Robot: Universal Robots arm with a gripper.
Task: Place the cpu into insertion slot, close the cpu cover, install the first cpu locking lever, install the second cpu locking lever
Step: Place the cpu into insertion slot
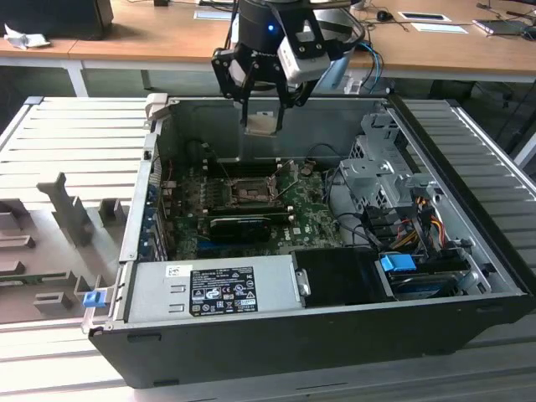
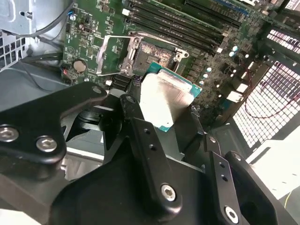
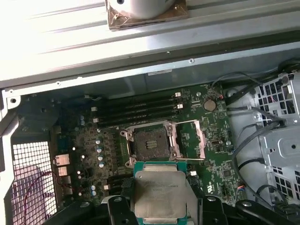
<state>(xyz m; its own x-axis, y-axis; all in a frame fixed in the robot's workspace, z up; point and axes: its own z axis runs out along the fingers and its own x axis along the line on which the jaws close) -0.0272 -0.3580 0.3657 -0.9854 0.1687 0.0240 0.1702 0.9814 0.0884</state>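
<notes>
Your pincer (image 1: 262,115) clamps the cpu (image 3: 159,194) by its edges, well above the slot (image 3: 150,143); cover (image 3: 200,139) open beside the slot. A tilted or off-centre descent could bend slot pins.

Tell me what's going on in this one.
The robot arm's pincer grips the cpu and holds it in the air above the open computer case, over the green motherboard. The insertion slot is empty and the cpu cover is swung open beside it. The chip is not yet seated.
</notes>
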